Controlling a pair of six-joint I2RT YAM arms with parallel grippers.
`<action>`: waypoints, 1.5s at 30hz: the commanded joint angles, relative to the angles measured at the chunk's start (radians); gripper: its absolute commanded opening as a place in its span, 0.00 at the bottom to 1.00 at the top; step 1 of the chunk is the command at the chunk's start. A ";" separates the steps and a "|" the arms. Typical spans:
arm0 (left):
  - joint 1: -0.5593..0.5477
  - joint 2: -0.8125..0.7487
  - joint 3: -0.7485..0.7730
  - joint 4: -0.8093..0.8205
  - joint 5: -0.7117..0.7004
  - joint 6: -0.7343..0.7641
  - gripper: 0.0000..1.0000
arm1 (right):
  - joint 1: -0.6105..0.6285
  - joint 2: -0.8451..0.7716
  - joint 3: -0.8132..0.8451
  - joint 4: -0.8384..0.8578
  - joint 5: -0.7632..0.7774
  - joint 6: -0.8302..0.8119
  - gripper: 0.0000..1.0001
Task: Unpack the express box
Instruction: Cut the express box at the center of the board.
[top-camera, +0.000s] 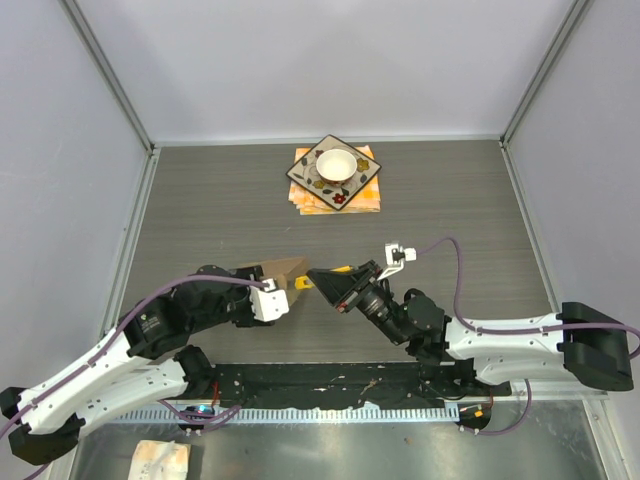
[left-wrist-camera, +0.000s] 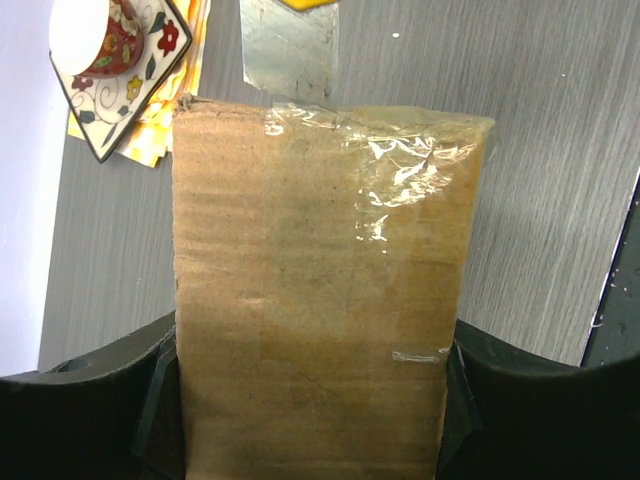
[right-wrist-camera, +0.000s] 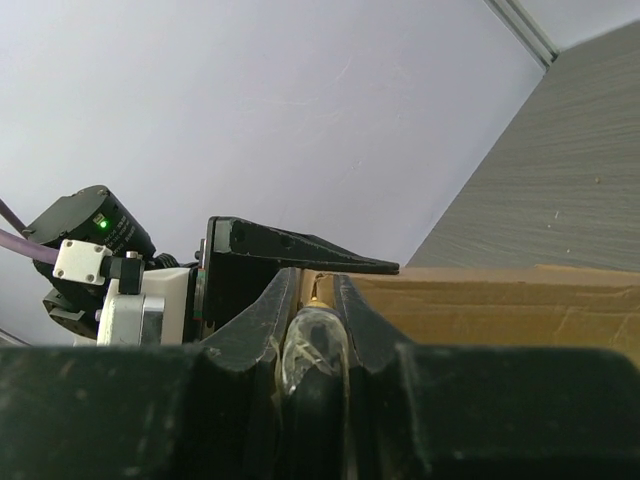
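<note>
The express box (top-camera: 281, 270) is a flat brown cardboard box held up off the table near the front centre. My left gripper (top-camera: 276, 292) is shut on it. In the left wrist view the box (left-wrist-camera: 320, 270) fills the space between both jaws, with clear tape on its far right corner. My right gripper (top-camera: 320, 280) is shut on a yellow-handled cutter (top-camera: 303, 284) at the box's right end. Its metal blade (left-wrist-camera: 290, 45) shows just beyond the box's far edge. In the right wrist view the fingers (right-wrist-camera: 352, 320) pinch the tool, right beside the box (right-wrist-camera: 500, 305).
A patterned square plate (top-camera: 318, 180) with a white bowl (top-camera: 336, 163) sits on orange papers (top-camera: 366, 196) at the table's back centre; it also shows in the left wrist view (left-wrist-camera: 120, 85). Grey walls and metal rails bound the table.
</note>
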 joint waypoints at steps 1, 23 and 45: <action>0.026 0.023 0.015 0.117 -0.001 -0.134 0.27 | 0.095 0.015 -0.062 -0.240 -0.106 0.058 0.01; 0.054 0.079 -0.025 0.227 -0.187 -0.164 0.28 | 0.245 0.086 -0.168 -0.084 0.037 0.154 0.01; 0.146 0.148 0.072 0.257 -0.190 -0.315 0.19 | 0.279 0.181 -0.214 -0.027 0.011 0.168 0.01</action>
